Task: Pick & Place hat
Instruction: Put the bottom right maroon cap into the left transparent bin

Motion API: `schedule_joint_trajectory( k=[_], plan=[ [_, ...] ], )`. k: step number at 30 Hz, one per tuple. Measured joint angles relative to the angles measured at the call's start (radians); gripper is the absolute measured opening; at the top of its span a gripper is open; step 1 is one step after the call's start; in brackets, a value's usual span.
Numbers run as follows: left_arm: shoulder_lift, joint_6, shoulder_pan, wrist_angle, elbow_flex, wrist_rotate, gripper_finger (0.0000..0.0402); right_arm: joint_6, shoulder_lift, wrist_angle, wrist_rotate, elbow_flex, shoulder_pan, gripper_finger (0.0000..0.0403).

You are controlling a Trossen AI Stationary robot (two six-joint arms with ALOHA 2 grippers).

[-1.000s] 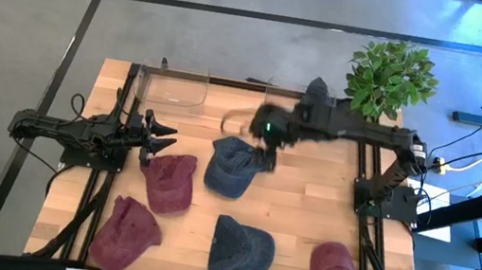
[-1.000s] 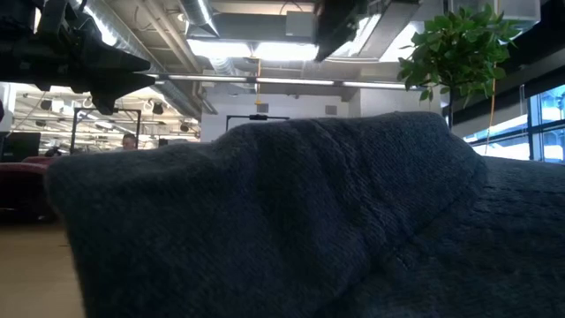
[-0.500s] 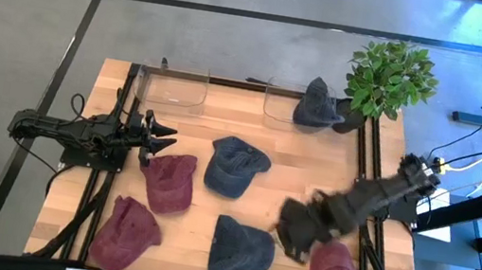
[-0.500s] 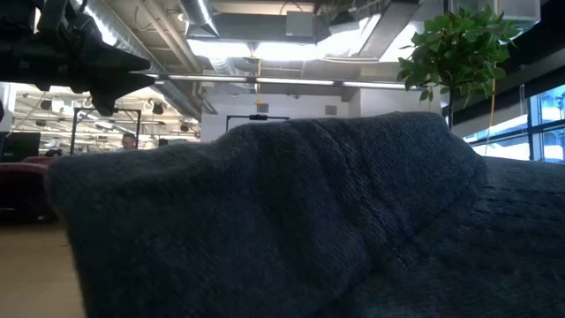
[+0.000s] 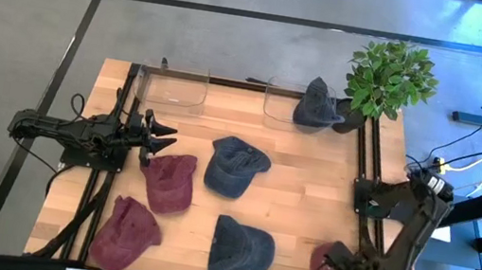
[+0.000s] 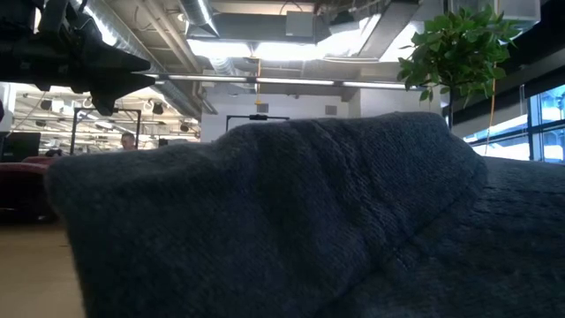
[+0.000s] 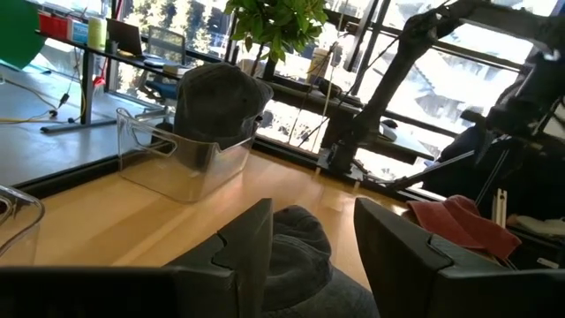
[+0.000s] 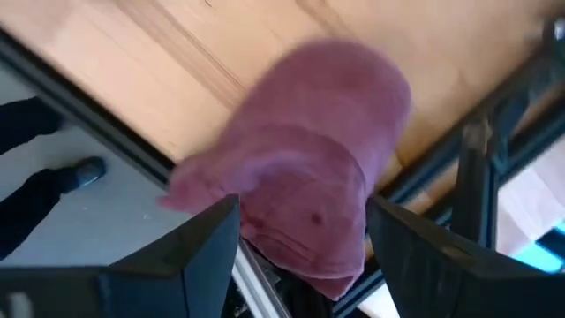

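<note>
Hovering at the table's near right corner, the right gripper has its fingers spread above the maroon hat, which lies partly past the table edge. A clumsy closing could push it off. Farther back sit 2 blue hats and a grey hat in the clear bin. The left gripper waits, spread, at the left.
</note>
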Motion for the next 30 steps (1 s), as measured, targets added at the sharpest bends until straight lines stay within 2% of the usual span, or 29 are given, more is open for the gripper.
schedule_joint_trajectory(
  k=[15,21,25,30],
  plan=[
    [0.000,-0.008,0.000,0.004,0.000,0.005,0.0157,-0.005,0.001,0.281,-0.192,-0.346,0.024,0.0247],
    [0.000,-0.008,0.000,0.007,0.000,0.007,0.0157,-0.027,0.000,0.489,-0.232,-0.465,0.023,0.0244],
    [0.000,-0.008,0.000,0.008,0.000,0.008,0.0157,-0.020,-0.002,0.589,-0.252,-0.518,0.023,0.0211],
    [0.000,-0.011,0.000,0.032,0.000,0.008,0.0157,-0.015,-0.001,0.549,-0.252,-0.509,0.023,0.0125]
  ],
)
